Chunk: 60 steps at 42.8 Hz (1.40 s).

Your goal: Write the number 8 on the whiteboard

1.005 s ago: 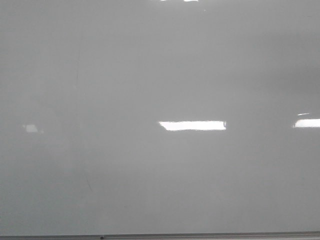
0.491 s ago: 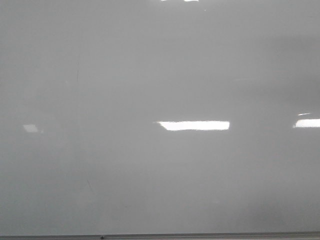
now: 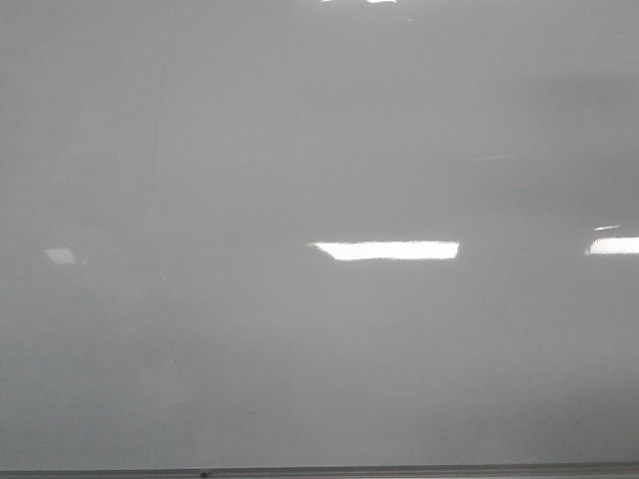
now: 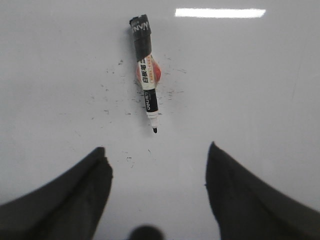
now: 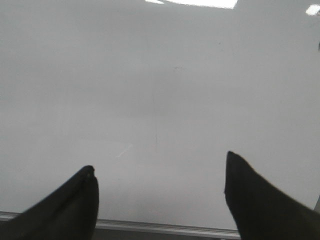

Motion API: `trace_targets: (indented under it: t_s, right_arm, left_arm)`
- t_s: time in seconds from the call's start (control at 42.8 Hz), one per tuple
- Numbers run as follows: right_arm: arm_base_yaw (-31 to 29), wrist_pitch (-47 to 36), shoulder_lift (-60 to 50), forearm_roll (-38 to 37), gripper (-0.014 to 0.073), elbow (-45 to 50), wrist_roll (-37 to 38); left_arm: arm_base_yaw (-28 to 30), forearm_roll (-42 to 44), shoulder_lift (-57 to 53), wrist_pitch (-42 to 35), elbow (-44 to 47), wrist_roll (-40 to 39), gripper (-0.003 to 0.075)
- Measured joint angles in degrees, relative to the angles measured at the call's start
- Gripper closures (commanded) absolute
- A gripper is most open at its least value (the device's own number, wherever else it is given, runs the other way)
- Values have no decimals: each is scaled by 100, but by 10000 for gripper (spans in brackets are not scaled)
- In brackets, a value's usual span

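- Pale grey and glossy, the whiteboard (image 3: 300,120) fills the front view, with only glare bars and a thin frame edge at the bottom; no number 8 shows on it in any view, so by my reading the writing has not begun.
- A black-and-white marker (image 4: 145,70) lies flat on the board in the left wrist view, its uncapped tip pointing back toward the left gripper (image 4: 156,187), whose fingers (image 4: 90,192) stand wide apart with nothing between them.
- The marker sits ahead of those fingers and apart from them, roughly centred on the gap, its long axis running almost straight away from the gripper — tilted only slightly. A reddish round thing (image 4: 149,73) sits under or behind its barrel; what it is I cannot tell.
- The right gripper (image 5: 160,190) also has its fingers spread and empty, over bare board near the frame edge (image 5: 165,228); no marker shows there, so the left arm looks the nearer one.
- Only the left wrist view shows the marker and the small dark specks around it — the front view shows neither arm nor pen.
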Motion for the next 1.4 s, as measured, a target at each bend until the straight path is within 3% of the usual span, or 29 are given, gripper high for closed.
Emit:
trace_targets:
  t_s: [0.444, 0.678, 1.169, 1.403]
  right_arm:
    - [0, 4, 0, 0, 34, 0, 0]
    - [0, 13, 0, 0, 34, 0, 0]
    - [0, 13, 0, 0, 34, 0, 0]
    - [0, 13, 0, 0, 34, 0, 0]
  left_arm:
    - [0, -9, 1835, -1267, -93, -36, 190]
    - [0, -13, 2860, -1536, -431, -36, 204]
    - [0, -13, 4263, -2107, -865, -36, 310]
    - [0, -13, 4532, -2373, -891, -36, 440]
